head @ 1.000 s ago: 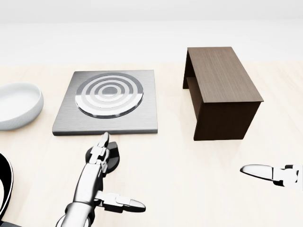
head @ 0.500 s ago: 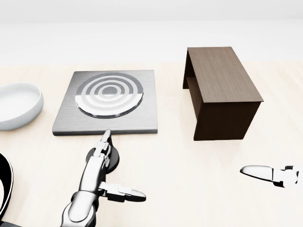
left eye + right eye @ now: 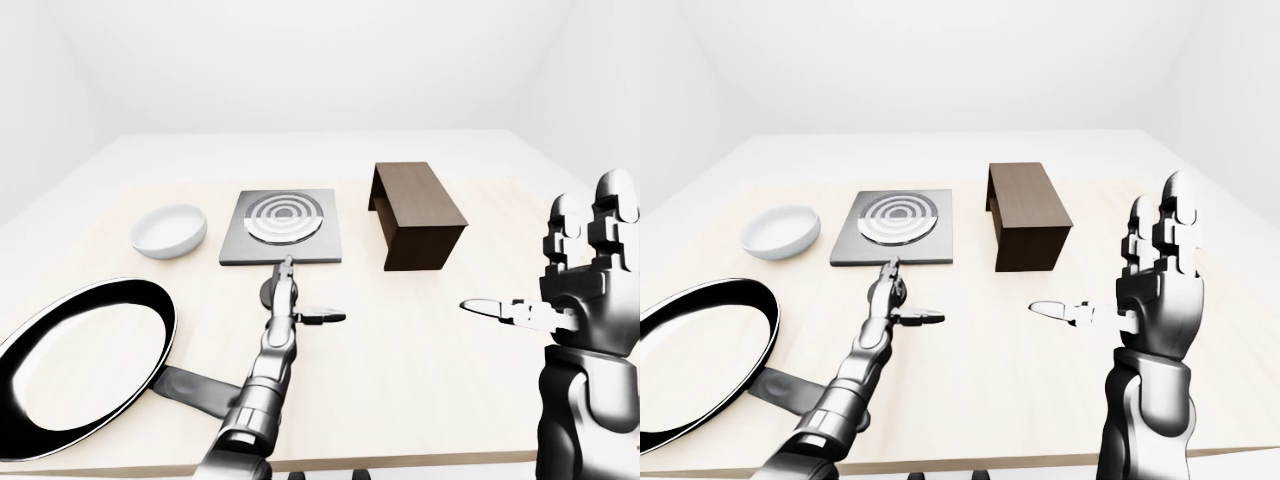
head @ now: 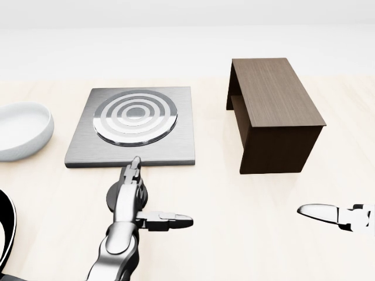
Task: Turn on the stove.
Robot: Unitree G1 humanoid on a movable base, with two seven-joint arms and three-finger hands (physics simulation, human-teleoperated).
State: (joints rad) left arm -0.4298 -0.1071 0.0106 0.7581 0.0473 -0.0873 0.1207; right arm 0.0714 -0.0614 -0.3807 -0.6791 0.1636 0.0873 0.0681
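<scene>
The stove (image 4: pixel 133 126) lies flat on the desk (image 4: pixel 234 205), a square grey plate with concentric rings, in the upper left of the head view, with a white bowl (image 4: pixel 20 130) to its left and a dark wooden box (image 4: pixel 274 114) to its right. The left robot hand (image 4: pixel 132 196) is stretched out along the desk directly below the stove's lower edge in that view, its long fingers pointing up the picture toward the plate, the leading fingertip just short of the edge, and its thumb spread out sideways to the right, so the hand is splayed and holds nothing. Under that hand a small dark round shape (image 4: pixel 115 199) shows on the desk; it looks like the stove's knob, though the hand covers most of it and I cannot tell whether the fingers touch it. The hand's long axis runs nearly square to the stove's near edge. The right robot hand (image 3: pixel 1160 270) is raised well off to the right, fingers upright and spread, thumb out, empty, and far from the stove, nearer than the box. The left is plainly the nearer, and any press or turn would probably fall to it. A black frying pan (image 3: pixel 80 365) lies at the lower left, apart from all this.
</scene>
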